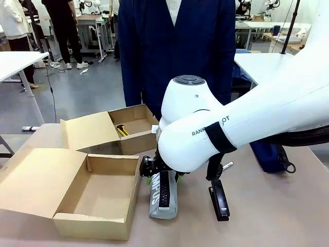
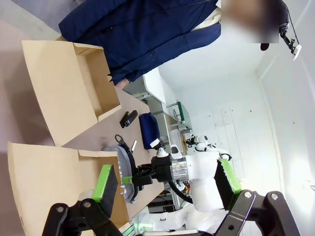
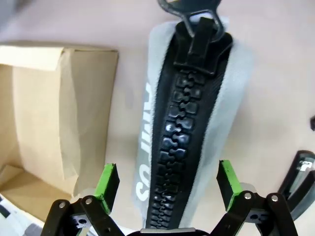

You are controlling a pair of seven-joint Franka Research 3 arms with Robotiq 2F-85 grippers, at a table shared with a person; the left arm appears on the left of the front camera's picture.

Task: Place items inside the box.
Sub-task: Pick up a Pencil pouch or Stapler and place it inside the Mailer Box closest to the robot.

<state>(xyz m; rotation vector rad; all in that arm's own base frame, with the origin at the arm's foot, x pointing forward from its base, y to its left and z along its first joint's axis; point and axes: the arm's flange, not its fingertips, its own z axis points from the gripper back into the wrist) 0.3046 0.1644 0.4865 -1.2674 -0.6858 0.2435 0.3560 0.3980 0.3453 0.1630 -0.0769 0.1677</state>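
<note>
Right claw (image 3: 167,178) released, jaws spread wide, green pads (image 3: 107,179) flanking the grey "CAMPUS" pencil case (image 3: 183,132) without clamping it. The case lies flat on the tabletop (image 1: 277,211) with its black zip up, and its pull tab is at the far end. In the front view the right arm reaches in from the right, across the middle, with the claw low over the case's far end. Black stapler (image 1: 220,201) lies just right of the case, apart from it. Near box (image 1: 92,226) sits open just left of the case, nothing visible inside. Far box (image 1: 139,143) sits behind it, also open, with a yellow utility knife (image 1: 122,130) on its floor. Dark blue bag (image 1: 267,154) at the right side of the tabletop. Person (image 1: 180,46) in a navy coat stands at the far edge. Left claw (image 2: 165,179) released, nothing between its pads, held off the tabletop and looking at both boxes and the right arm.
</note>
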